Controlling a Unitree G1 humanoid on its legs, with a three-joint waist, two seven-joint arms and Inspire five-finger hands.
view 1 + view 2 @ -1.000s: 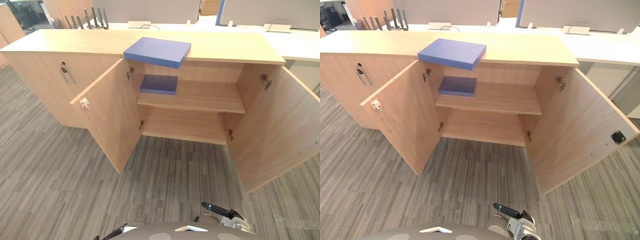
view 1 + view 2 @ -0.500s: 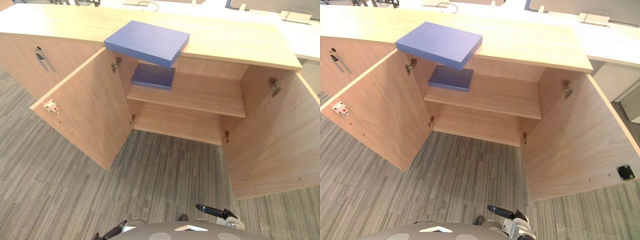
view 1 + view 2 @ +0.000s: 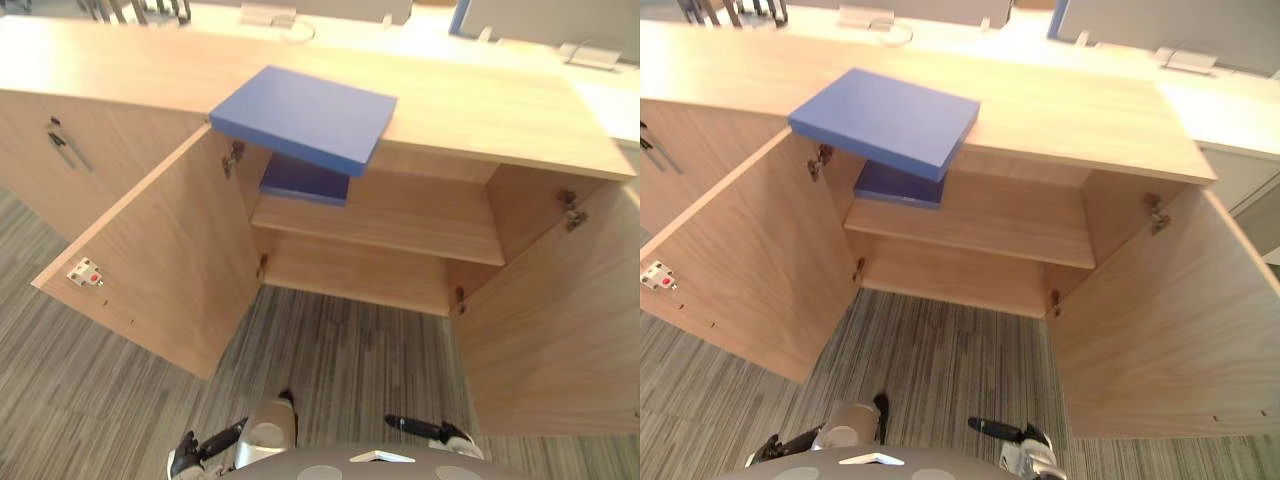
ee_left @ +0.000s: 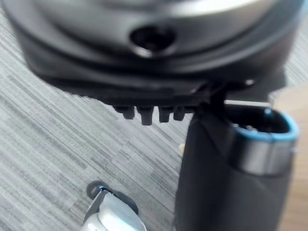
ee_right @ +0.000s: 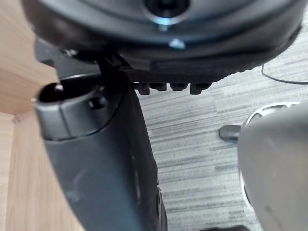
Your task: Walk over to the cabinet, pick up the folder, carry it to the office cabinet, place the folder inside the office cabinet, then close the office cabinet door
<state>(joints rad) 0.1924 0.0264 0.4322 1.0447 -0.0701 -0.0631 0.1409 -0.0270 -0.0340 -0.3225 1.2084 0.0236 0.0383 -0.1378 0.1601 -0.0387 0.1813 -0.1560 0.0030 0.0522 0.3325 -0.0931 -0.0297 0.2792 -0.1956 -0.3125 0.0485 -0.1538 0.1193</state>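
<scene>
A blue folder (image 3: 305, 115) lies flat on the light wood cabinet top (image 3: 480, 110), one corner hanging over the front edge above the open compartment. A second blue folder (image 3: 303, 181) rests on the inner shelf (image 3: 400, 215), at its left end. Both cabinet doors stand wide: the left door (image 3: 160, 260) and the right door (image 3: 555, 320). My left hand (image 3: 205, 448) and right hand (image 3: 425, 430) hang low, far below the folders, fingers relaxed and holding nothing. The left hand (image 4: 226, 183) and the right hand (image 5: 106, 163) show over grey carpet in their wrist views.
A closed cabinet section with keys in its lock (image 3: 62, 143) adjoins on the left. Beyond the cabinet runs a white desk (image 3: 1230, 110) with cable boxes. Striped grey carpet (image 3: 340, 350) lies between me and the compartment, flanked by the two swung-out doors.
The camera has come closer to the cabinet and looks down more steeply. Only the left hand now shows more at the bottom edge. The folders and doors have not moved.
</scene>
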